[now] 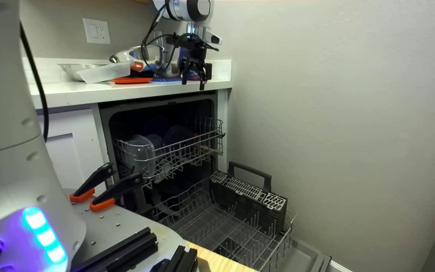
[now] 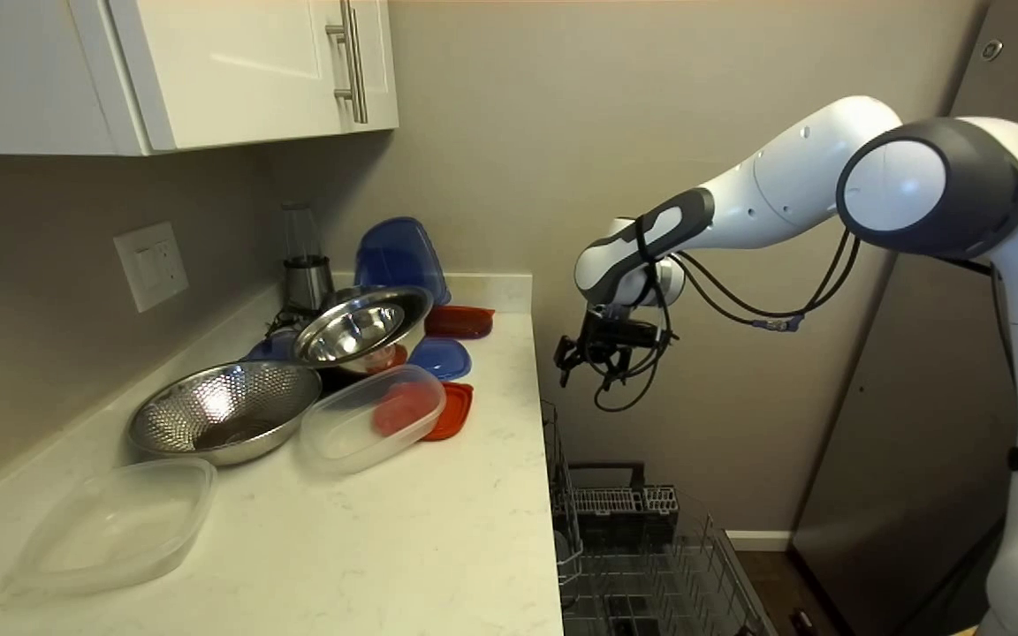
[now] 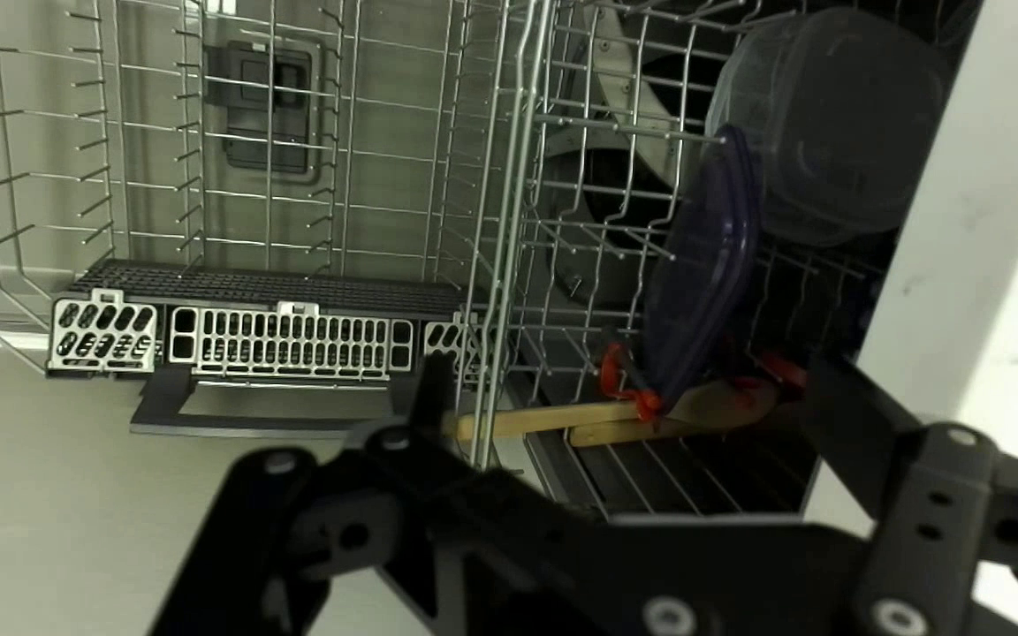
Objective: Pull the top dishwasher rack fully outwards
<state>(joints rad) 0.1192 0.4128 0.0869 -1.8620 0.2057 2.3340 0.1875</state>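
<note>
The top dishwasher rack (image 1: 181,155) is a pale wire basket standing partly out of the dishwasher opening. It holds clear containers, a dark blue lid and wooden-handled utensils; its back is dark and hidden. A strip of it shows beside the counter in an exterior view (image 2: 574,539). In the wrist view its front rim (image 3: 513,203) runs up the middle. My gripper (image 1: 193,84) points down above the rack, at about counter height, and touches nothing visible. It also shows in an exterior view (image 2: 588,373). In the wrist view the gripper (image 3: 633,375) has its fingers wide apart, with nothing held.
The lower rack (image 1: 221,226) is pulled out over the lowered door, with a black cutlery basket (image 1: 249,200) near the wall. The white counter (image 2: 438,530) bears bowls, containers and lids. The counter edge (image 3: 995,265) lies right of the fingers in the wrist view.
</note>
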